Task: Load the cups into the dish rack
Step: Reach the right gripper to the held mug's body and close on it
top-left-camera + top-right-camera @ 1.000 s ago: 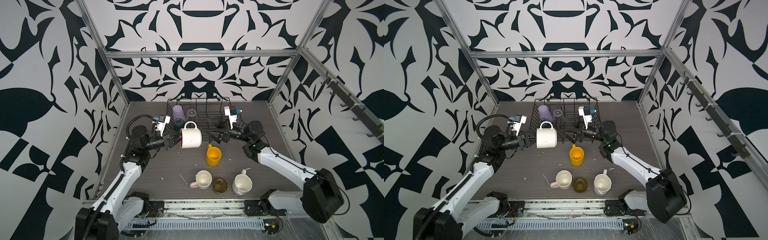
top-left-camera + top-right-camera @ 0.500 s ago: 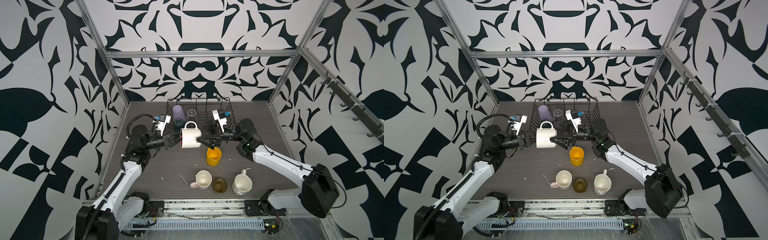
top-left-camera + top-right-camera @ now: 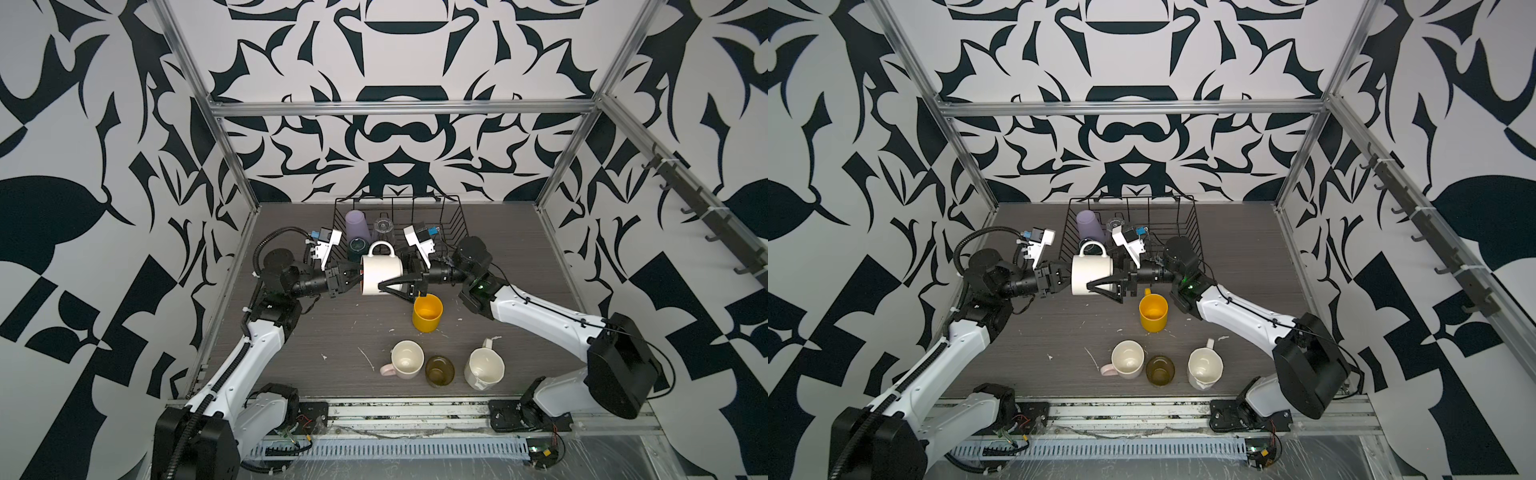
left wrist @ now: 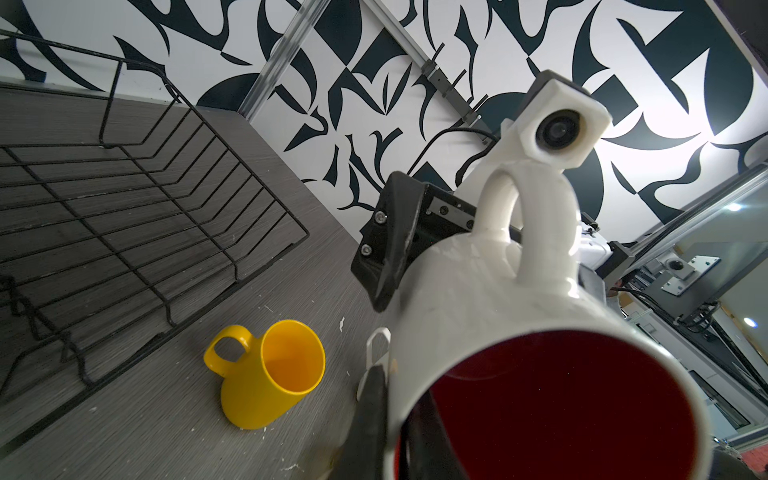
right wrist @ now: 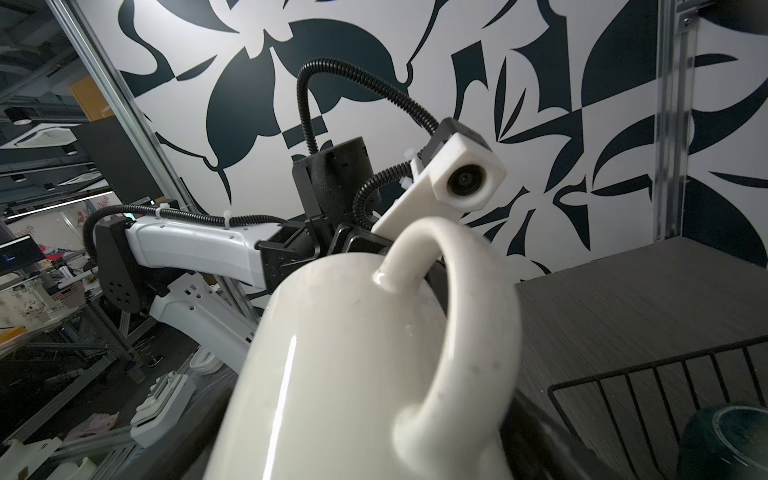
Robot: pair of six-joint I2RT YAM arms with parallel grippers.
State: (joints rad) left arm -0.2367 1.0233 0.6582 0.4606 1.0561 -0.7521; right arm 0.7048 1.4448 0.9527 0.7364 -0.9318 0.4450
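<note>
A pale mug with a dark red lining (image 3: 380, 274) (image 3: 1092, 274) hangs on its side in the air in front of the dish rack (image 3: 453, 220) (image 3: 1187, 224), handle up. My left gripper (image 3: 353, 276) (image 4: 392, 419) is shut on its rim, one finger inside and one outside. My right gripper (image 3: 395, 280) (image 3: 1106, 279) is open, its jaws straddling the mug's base end (image 5: 353, 353). The right wrist view does not show whether they touch it. A lilac tumbler (image 3: 357, 224), a clear glass (image 3: 383, 226) and a dark green mug (image 3: 358, 245) stand in the rack.
On the table stand a yellow mug (image 3: 427, 312) (image 4: 270, 370) just under my right gripper, and near the front edge a cream mug with a pinkish handle (image 3: 407, 359), an olive glass (image 3: 439, 370) and a white mug (image 3: 484, 368).
My right gripper has swung left from beside the rack to the mug, and its open jaws now sit around the mug's base. The left arm and the mug have stayed put.
</note>
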